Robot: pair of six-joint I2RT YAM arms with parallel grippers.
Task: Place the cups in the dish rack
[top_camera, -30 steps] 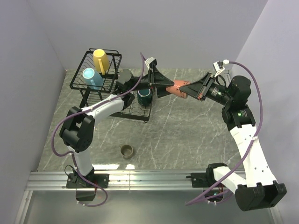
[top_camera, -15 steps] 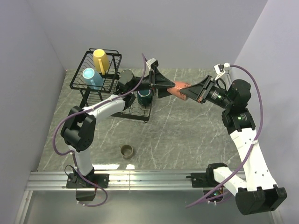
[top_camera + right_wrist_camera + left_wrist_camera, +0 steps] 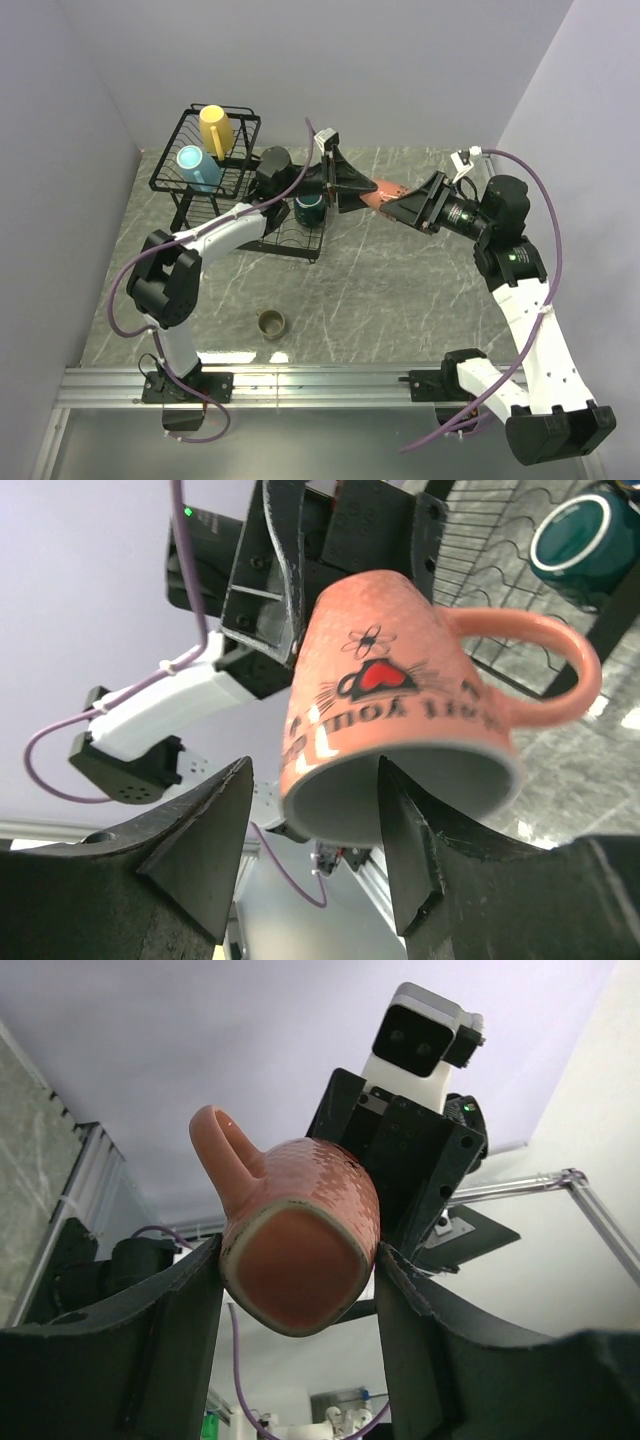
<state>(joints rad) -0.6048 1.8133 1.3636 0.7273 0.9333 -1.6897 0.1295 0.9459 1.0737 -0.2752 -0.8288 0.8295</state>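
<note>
Okay, dish rack (image 3: pixel 166 184) sits left of the handover. Left gripper (image 3: pixel 347 190) clamps the salmon mug (image 3: pixel 384 189) by its base, mid-air; right gripper (image 3: pixel 402 208) has jaws apart at the rim. I'd worry a finger snags that rim, dropping it.

5 cups (image 3: pixel 213 128) (image 3: pixel 195 166) (image 3: pixel 308 207) (image 3: pixel 271 322) (image 3: pixel 383 190), 1 blk rack (image 3: pixel 171 147), 2 grippers (image 3: pixel 350 190) (image 3: pixel 403 208)

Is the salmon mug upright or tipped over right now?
Tipped sideways in the air: the salmon mug lies level, its base between the fingers of the left hand, its open mouth facing the right hand.
</note>
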